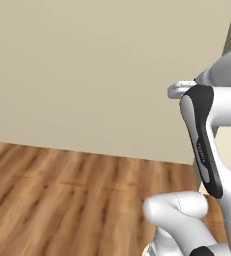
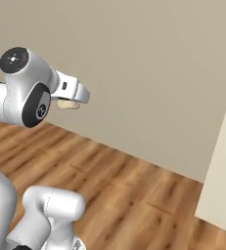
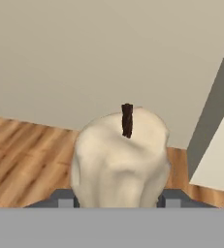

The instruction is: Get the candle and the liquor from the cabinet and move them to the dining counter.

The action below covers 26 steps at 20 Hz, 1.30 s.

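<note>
The candle point(image 3: 119, 160) is a cream-white lumpy wax figure with a short dark wick, and it sits upright between my two dark fingertips point(image 3: 65, 198). My gripper point(image 3: 118, 199) is shut on its lower sides. In the right base view the candle point(image 2: 68, 103) pokes out just under my raised white hand point(image 2: 70, 90), well above the floor. The left base view has the same hand point(image 1: 181, 90) at the upper right, behind my forearm. The liquor, the cabinet and the dining counter are out of view.
A plain beige wall point(image 1: 97, 70) stands ahead, with wooden floor point(image 1: 62, 195) below it. At the right, a cream panel point(image 2: 222, 180) juts forward past a wall corner point(image 3: 208, 116).
</note>
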Available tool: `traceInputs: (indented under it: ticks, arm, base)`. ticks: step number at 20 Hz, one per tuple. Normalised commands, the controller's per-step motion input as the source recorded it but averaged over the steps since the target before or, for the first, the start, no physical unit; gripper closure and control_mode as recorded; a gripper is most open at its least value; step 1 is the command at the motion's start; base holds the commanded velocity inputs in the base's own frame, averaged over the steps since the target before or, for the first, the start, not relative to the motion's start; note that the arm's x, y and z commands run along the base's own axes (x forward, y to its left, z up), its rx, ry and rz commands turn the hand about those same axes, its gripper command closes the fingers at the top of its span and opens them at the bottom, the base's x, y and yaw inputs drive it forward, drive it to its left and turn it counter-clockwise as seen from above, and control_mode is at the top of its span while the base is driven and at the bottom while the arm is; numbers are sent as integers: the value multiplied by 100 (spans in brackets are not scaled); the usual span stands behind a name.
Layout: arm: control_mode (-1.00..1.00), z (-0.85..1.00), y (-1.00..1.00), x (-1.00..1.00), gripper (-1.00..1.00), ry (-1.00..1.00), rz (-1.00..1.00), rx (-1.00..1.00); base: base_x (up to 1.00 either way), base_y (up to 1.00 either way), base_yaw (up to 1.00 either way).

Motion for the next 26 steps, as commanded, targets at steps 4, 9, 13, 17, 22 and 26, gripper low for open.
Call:
traceInputs:
  ticks: [4, 9, 13, 17, 22, 26]
  arm:
    - [100, 0, 0, 0, 100, 0, 0, 0]
    - [100, 0, 0, 0, 100, 0, 0, 0]
    - [100, 0, 0, 0, 100, 0, 0, 0]
    - [100, 0, 0, 0, 100, 0, 0, 0]
    - [100, 0, 0, 0, 100, 0, 0, 0]
    - [100, 0, 0, 0, 100, 0, 0, 0]
  base:
    - [100, -15, 26]
    - [100, -7, 56]
    - [100, 0, 67]
    - [100, 0, 68]
    - [100, 0, 67]
    - [100, -5, 66]
